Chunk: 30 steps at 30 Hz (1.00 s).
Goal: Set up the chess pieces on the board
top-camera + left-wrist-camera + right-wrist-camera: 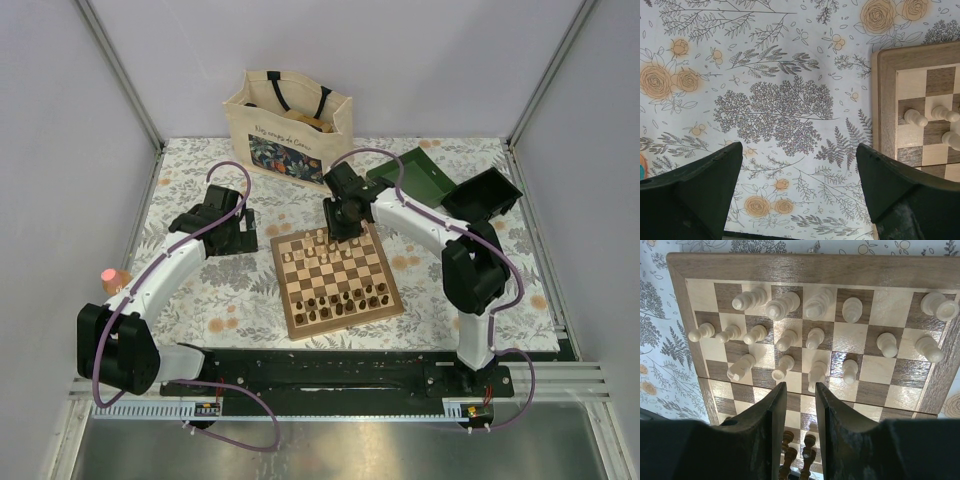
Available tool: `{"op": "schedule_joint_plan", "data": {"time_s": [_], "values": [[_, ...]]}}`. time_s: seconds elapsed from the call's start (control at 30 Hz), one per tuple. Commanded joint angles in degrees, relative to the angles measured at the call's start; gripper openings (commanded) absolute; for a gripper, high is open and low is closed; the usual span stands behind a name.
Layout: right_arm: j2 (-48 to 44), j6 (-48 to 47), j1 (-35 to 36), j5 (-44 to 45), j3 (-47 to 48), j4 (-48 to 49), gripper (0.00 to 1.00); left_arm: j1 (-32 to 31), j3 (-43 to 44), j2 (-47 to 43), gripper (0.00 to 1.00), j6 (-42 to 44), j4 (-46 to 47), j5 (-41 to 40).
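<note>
A floral-print cloth covers the desk (pixel 230 300) inside pale walls, and the chessboard (pixel 284 285) lies at its middle. The right claw (pixel 797 390) hangs over the board's far half, its fingers narrowly parted and grasping nothing, with squares and dark pieces showing between them. The cream pieces (pixel 785 340) stand just beyond its tips. The left claw (pixel 799 149) is released wide over bare cloth, just beside the board's left edge. Only the overhead view shows the dark pieces (pixel 345 298) ranked along the near rows; the right wrist view glimpses a few between its fingers, mostly hidden. The left wrist view catches one board corner and three cream pieces. From overhead the pieces are too small to tell their kinds.
</note>
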Motion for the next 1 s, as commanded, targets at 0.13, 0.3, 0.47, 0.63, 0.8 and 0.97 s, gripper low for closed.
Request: {"op": "schedule_joint_plan", "data": {"time_s": [0.13, 0.3, 0.47, 0.63, 0.8, 0.97], "values": [[1.8, 0.7, 0.9, 1.7, 3.1, -2.6, 0.39, 0.2, 0.0, -0.3, 0.99, 0.2, 1.1, 0.8], [2.4, 0.9, 1.2, 2.7, 3.0, -2.9, 0.40, 0.1, -0.1, -0.3, 0.99, 0.2, 1.0, 1.0], [3.1, 0.8, 1.5, 2.2, 3.3, -3.5, 0.39, 0.2, 0.0, -0.1, 0.99, 0.2, 1.0, 1.0], [3.7, 0.7, 1.6, 2.2, 3.3, -3.7, 0.37, 0.1, -0.1, 0.0, 0.99, 0.2, 0.9, 1.0], [4.2, 0.7, 1.6, 2.4, 3.7, -3.7, 0.37, 0.1, -0.1, 0.4, 0.99, 0.2, 1.0, 1.1], [4.6, 0.8, 1.6, 2.7, 3.9, -3.7, 0.35, 0.1, 0.0, 0.7, 0.99, 0.2, 0.9, 1.3]]}}
